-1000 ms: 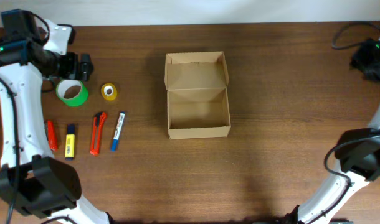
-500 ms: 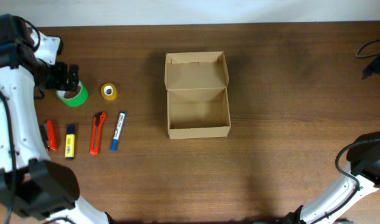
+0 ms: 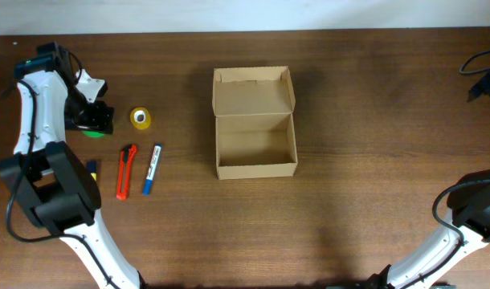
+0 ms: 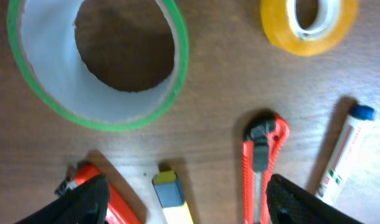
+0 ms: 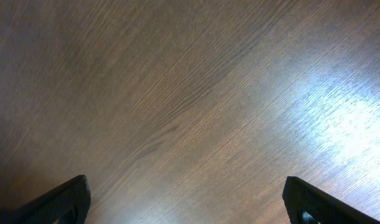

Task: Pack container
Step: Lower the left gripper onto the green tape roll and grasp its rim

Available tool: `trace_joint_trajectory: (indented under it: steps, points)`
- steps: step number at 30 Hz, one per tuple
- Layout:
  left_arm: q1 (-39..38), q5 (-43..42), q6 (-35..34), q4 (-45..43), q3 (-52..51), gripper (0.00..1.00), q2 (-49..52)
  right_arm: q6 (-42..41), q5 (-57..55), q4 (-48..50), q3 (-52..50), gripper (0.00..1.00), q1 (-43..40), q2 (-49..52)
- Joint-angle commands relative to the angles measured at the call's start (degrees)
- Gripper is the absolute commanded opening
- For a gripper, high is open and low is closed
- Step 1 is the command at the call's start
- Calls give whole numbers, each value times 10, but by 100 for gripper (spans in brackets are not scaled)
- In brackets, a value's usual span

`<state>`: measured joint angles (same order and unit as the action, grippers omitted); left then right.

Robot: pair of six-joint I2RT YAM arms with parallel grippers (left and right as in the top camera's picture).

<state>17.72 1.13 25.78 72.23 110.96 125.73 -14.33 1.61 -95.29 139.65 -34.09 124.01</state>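
The bench (image 3: 373, 160) carries the box (image 3: 255, 169) at its middle, upright, flap lid thrown back toward the far edge. It holds nothing; only its bare cardboard floor shows. I judge it light, stiff along the folds, easily crushed at the thin walls, and likely to slide on the wood. A wall's top edge or the flap's free edge looks the best hold. Well left of it lie a green tape (image 4: 96, 62), an orange cutter (image 4: 260, 168), a marker (image 4: 339, 165), a yellow highlighter (image 4: 171, 198) and a small yellow tape (image 4: 308, 22). The left gripper (image 4: 187, 190) hovers over these, fingers apart, empty. The right gripper (image 5: 187, 199) is spread wide over bare wood, holding nothing.
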Motion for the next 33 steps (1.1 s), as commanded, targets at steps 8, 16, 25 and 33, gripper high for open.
trace_joint_trajectory:
  steps: [8,16,25,33]
  points:
    - [0,8,47,-55,19,80,-1,6,-3,1,-2,99,-1,-16]
    - [-2,-6,76,-72,19,80,0,6,-3,1,-2,99,-1,-16]
    - [-2,-50,103,-78,19,80,1,6,-3,1,-2,99,-1,-16]
    - [-4,-55,111,-75,19,80,24,6,-3,1,-2,99,-1,-16]
